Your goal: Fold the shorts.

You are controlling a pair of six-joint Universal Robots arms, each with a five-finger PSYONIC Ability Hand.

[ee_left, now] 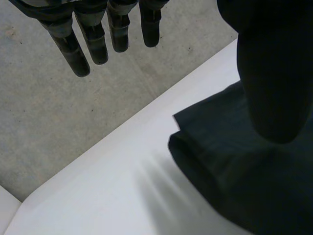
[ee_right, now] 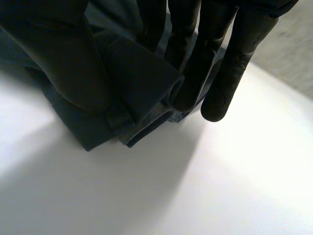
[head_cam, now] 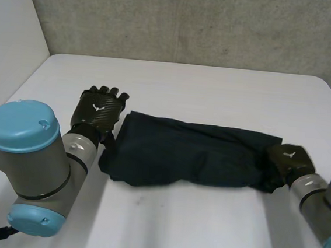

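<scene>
The dark navy shorts point(head_cam: 192, 153) lie across the middle of the white table point(head_cam: 202, 227), folded into a long band. My left hand point(head_cam: 99, 110) is raised above the table just beside their left end. In the left wrist view its fingers point(ee_left: 93, 44) are straight and spread above bare table, its thumb hangs over the shorts point(ee_left: 244, 186), and it holds nothing. My right hand point(head_cam: 288, 158) is at the shorts' right end. There the folded edge of the shorts point(ee_right: 142, 83) sits pinched between its thumb and fingers point(ee_right: 234, 63).
A grey concrete wall point(head_cam: 193, 21) stands behind the table's far edge, and a white panel point(head_cam: 11, 21) at the far left. Bare table lies in front of the shorts and beyond them.
</scene>
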